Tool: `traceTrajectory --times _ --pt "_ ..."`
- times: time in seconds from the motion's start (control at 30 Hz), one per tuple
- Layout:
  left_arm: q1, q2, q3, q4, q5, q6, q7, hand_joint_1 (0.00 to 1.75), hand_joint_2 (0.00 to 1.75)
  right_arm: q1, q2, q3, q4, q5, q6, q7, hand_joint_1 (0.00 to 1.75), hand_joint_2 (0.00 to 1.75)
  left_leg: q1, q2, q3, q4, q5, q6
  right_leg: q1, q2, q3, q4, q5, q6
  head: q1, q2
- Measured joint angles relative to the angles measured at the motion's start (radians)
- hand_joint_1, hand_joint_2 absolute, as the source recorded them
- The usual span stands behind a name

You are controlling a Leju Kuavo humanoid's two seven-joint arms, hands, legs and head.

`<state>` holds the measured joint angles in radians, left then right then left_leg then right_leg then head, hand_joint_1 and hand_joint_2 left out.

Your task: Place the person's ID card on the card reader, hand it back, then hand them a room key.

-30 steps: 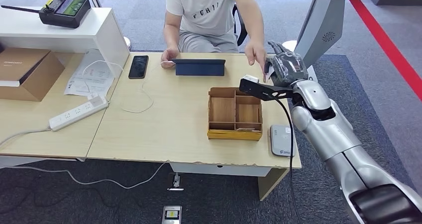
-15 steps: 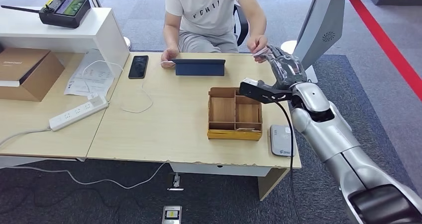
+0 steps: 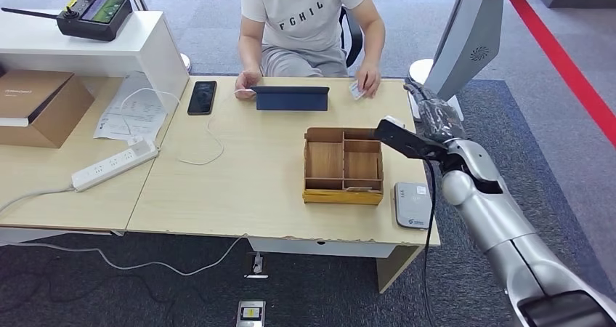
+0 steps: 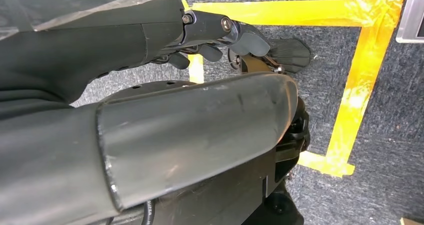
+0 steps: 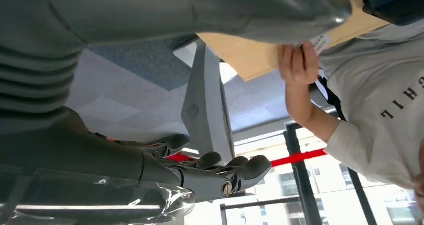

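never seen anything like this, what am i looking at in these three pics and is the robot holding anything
This is a humanoid robot at a desk, facing a seated person. The wide picture comes from its head, looking down. The silver arm ends in its right hand, fingers apart, holding nothing. The other two pictures come from cameras at each wrist. The left hand hangs over taped carpet, fingers curled, also holding nothing. On the table lie a wooden tray, a grey card reader, a phone and a tablet. The person's hand holds a small card on the table.
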<state>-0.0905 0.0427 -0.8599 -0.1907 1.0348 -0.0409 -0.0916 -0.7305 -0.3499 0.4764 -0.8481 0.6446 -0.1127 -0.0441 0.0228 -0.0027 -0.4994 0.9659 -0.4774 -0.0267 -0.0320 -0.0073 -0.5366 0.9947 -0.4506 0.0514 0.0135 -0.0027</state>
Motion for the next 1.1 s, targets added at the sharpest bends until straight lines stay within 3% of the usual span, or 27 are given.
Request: traceTrajectory --times 0.4,0.57,0.8,1.1 --pt "0.002 0.0 -0.014 0.0 0.003 -0.002 0.007 0.0 0.0 0.173 -0.126 -0.308 0.092 -0.388 0.044 -0.138 0.0 0.0 0.0 0.0 -0.001 0.0 -0.001 0.001 0.0 0.0 -0.001 -0.001 0.0 0.0 0.0 0.0" --pt "0.002 -0.003 -0.016 0.0 0.006 -0.003 0.003 0.0 0.0 0.258 -0.145 -0.426 0.154 -0.473 0.057 -0.179 0.0 0.0 0.0 0.0 -0.001 0.0 -0.001 0.001 0.0 0.0 -0.001 -0.001 0.0 0.0 0.0 0.0" --pt "0.001 -0.014 -0.017 0.0 0.021 0.005 0.001 0.0 0.0 0.365 -0.13 -0.544 0.277 -0.563 0.136 -0.201 0.0 0.0 0.0 0.0 -0.001 -0.001 -0.001 0.001 0.0 0.0 -0.001 -0.001 -0.001 0.0 0.0 0.0" --pt "0.001 -0.021 -0.017 0.0 0.033 0.017 0.001 0.0 0.0 0.503 -0.028 -0.622 0.441 -0.628 0.144 -0.195 0.0 0.0 0.0 0.0 -0.001 -0.001 -0.001 0.001 0.0 0.0 -0.001 -0.001 -0.002 0.0 0.0 0.0"
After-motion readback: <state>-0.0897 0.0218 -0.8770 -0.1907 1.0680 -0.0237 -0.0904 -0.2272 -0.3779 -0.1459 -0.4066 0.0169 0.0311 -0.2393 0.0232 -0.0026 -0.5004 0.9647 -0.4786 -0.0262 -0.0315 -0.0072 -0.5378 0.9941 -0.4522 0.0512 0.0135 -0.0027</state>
